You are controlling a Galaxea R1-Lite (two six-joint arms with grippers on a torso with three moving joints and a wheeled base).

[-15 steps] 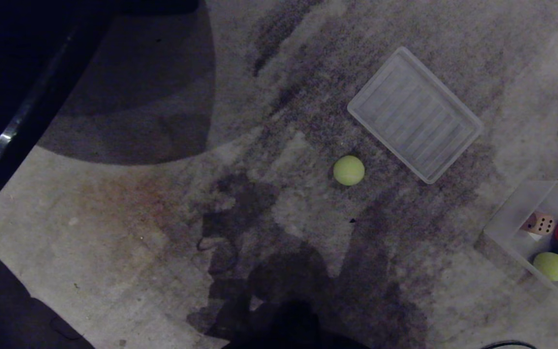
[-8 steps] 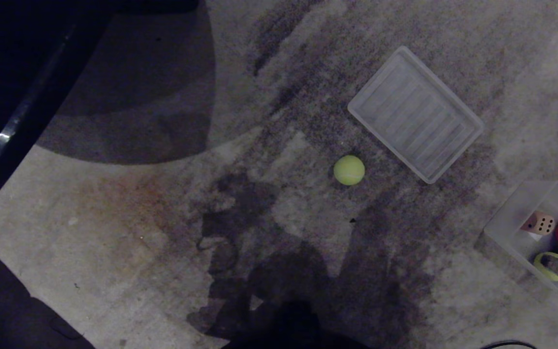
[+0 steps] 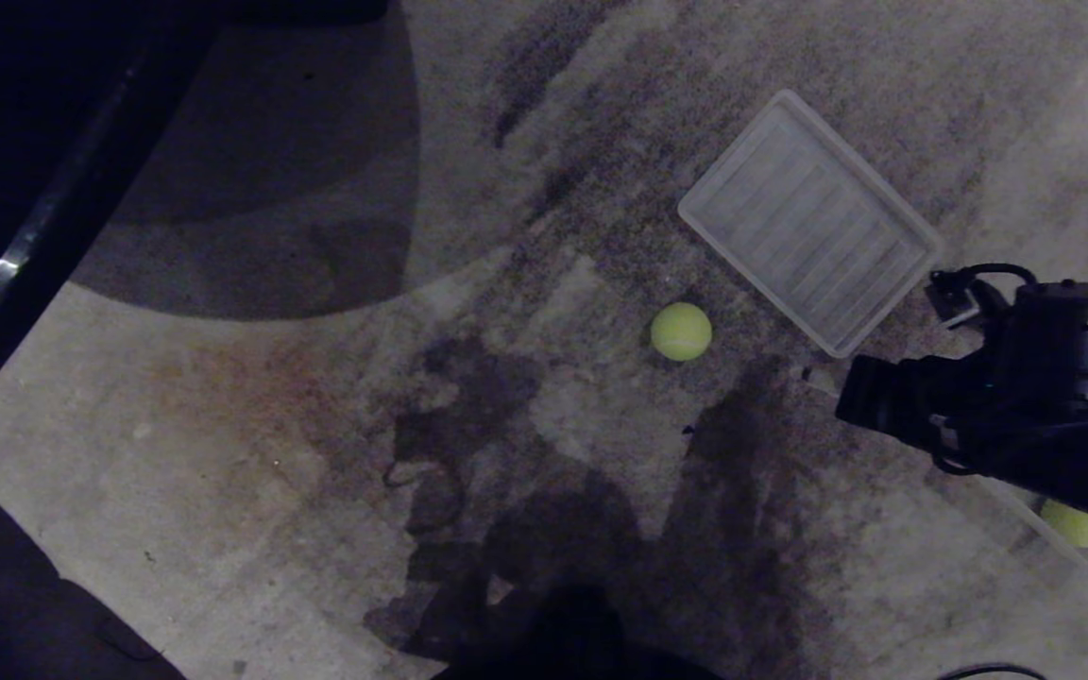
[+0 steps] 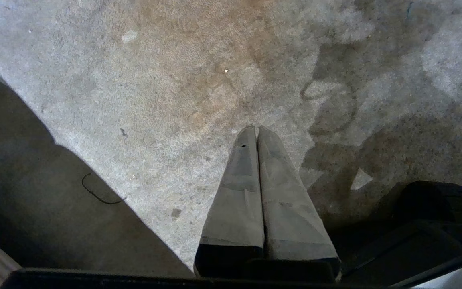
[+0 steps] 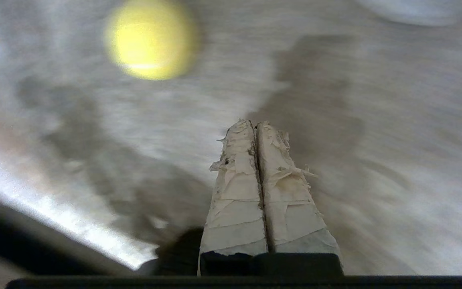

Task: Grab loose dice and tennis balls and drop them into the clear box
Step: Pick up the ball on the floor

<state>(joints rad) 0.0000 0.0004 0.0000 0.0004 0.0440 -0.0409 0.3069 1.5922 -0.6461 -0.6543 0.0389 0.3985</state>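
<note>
A loose tennis ball [image 3: 681, 331] lies on the carpet just in front of the flat lid, and it also shows in the right wrist view as the tennis ball [image 5: 150, 38], ahead of the fingers. My right gripper [image 3: 815, 376] is shut and empty, hanging right of that ball; its taped tips [image 5: 255, 124] are pressed together. The right arm covers most of the clear box [image 3: 1016, 510]; only its near wall and part of a second tennis ball [image 3: 1078, 526] inside show. The dice are hidden. My left gripper [image 4: 255, 128] is shut over bare carpet.
A flat ribbed clear lid [image 3: 808, 222] lies behind the loose ball, and a corner of the lid [image 5: 419, 10] shows in the right wrist view. A dark edge with a metal strip [image 3: 6, 274] runs along the far left. The carpet is stained and shadowed.
My right arm has swung in from the right edge of the head view and now hangs over the clear box, hiding the dice in it. Ball and lid have not moved.
</note>
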